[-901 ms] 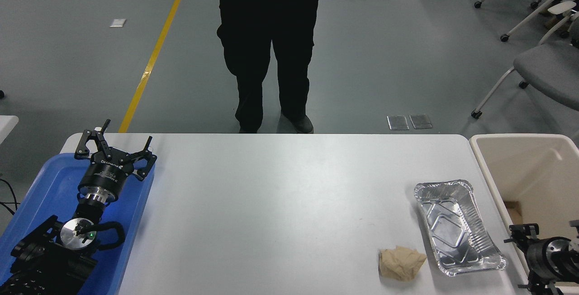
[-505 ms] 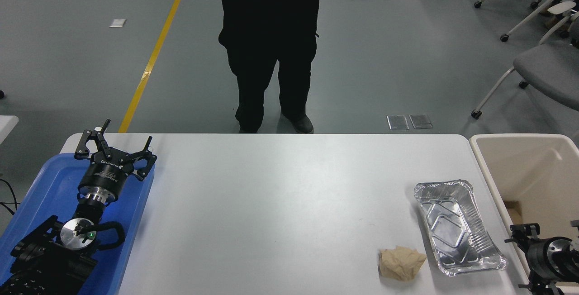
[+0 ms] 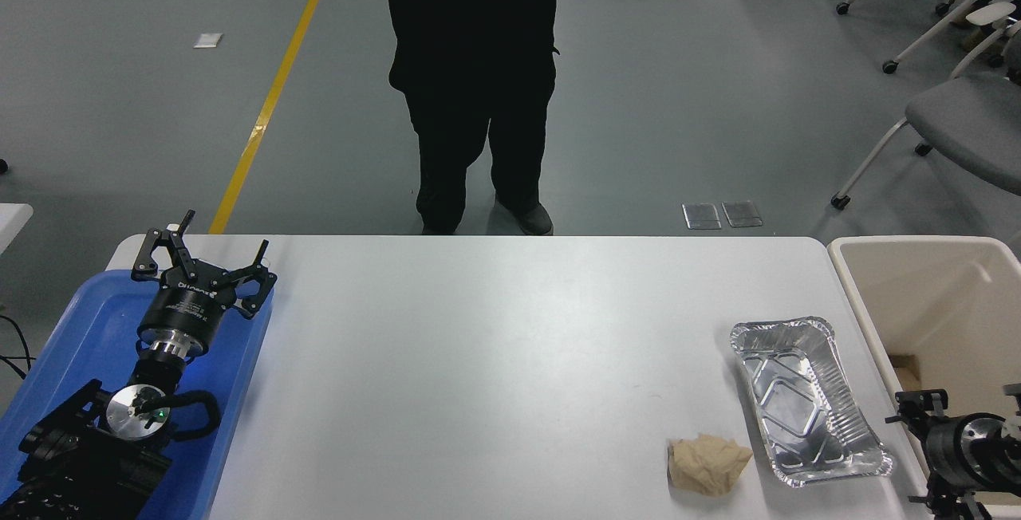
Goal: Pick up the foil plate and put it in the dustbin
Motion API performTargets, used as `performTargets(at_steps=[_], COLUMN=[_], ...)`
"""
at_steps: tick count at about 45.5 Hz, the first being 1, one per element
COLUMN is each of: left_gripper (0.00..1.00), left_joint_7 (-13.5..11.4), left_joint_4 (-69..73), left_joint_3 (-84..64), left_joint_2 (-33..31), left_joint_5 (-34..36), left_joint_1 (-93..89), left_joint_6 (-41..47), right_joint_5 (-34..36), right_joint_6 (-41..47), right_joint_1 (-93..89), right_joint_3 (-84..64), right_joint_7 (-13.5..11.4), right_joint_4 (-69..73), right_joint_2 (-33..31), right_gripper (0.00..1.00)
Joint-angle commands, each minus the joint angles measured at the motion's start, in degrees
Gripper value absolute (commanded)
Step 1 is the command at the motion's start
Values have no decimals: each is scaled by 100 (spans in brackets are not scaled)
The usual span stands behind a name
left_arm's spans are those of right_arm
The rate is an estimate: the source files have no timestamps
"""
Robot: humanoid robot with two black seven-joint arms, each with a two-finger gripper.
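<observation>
The shiny silver foil plate (image 3: 807,400), rectangular with rounded corners, ribbed walls and a rolled rim, is lying upright and empty on the white counter (image 3: 478,360) near its right edge, just beside the large cream plastic dustbin (image 3: 917,242). A crumpled tan paper wad (image 3: 707,464) is sitting close to the plate's near left corner. The right pincer (image 3: 917,444) is hovering at the lower right, just beside the plate's near end; its opening cannot be told. The left pincer (image 3: 203,261) is resting spread wide over the blue tray (image 3: 72,328). Judgement: plate looking very light, thin, easily dented and slippery; pinching the rolled rim on the near right side seems best, gently.
</observation>
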Motion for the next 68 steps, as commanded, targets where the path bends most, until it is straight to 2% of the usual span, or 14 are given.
performTargets(at_steps=[1, 34, 43, 50, 53, 59, 68], left_gripper=[99, 99, 99, 99, 99, 99, 99], left_joint_7=[0, -9, -9, -9, -9, 0, 0], left_joint_4=[0, 0, 0, 0, 0, 0, 0], left_joint_3=[0, -8, -8, -8, -8, 0, 0], left_joint_2=[0, 0, 0, 0, 0, 0, 0], left_joint_5=[0, 0, 0, 0, 0, 0, 0], left_joint_1=[0, 0, 0, 0, -9, -9, -9], left_joint_6=[0, 0, 0, 0, 0, 0, 0], right_joint_5=[0, -88, -175, -1000, -1826, -2873, -3770], right_joint_6=[1, 1, 202, 414, 440, 510, 633], right_joint_1=[-23, -32, 152, 565, 1021, 1786, 3209], right_joint_3=[64, 38, -50, -164, -384, -814, -1719], right_joint_7=[3, -6, -76, -340, -340, -314, -270], right_joint_4=[0, -18, 210, 509, 834, 1344, 1889], right_joint_2=[-14, -40, -549, -1033, -1270, -1490, -1499], right_gripper=[100, 100, 100, 100, 100, 100, 100])
